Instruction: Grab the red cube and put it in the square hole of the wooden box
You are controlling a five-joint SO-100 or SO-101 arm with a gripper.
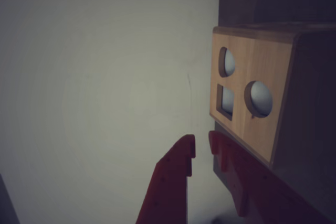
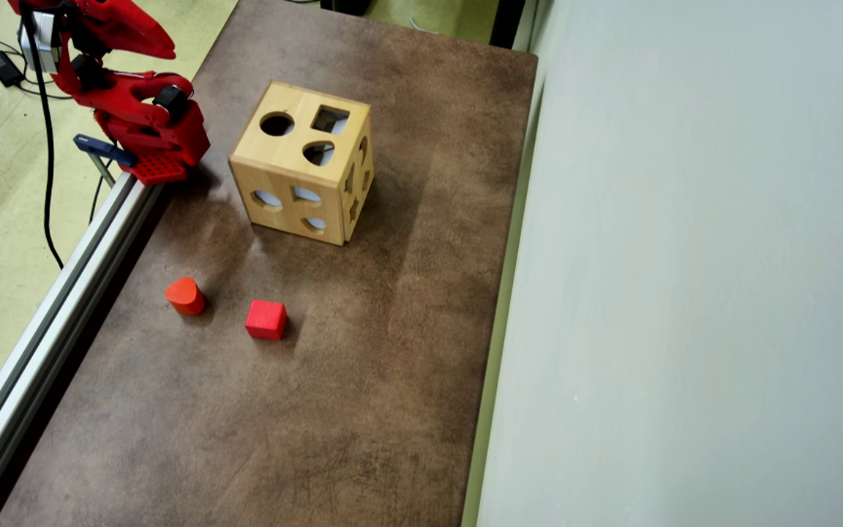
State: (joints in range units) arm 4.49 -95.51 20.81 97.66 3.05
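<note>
The red cube [image 2: 265, 320] lies on the brown table in the overhead view, in front of the wooden box [image 2: 297, 172]. The box's top has a square hole [image 2: 330, 119], a round hole and a rounded one. My red gripper [image 2: 162, 45] is folded back at the table's far left corner, well away from the cube. In the wrist view the gripper [image 1: 202, 145] is empty, its tips nearly together with a thin gap. The box [image 1: 262, 124] stands just to its right, one face showing a square hole [image 1: 226, 102]. The cube is out of the wrist view.
A red rounded block [image 2: 185, 296] lies left of the cube. An aluminium rail [image 2: 63, 293] runs along the table's left edge. A pale wall [image 2: 685, 293] borders the right side. The arm's base [image 2: 154, 139] is clamped near the box.
</note>
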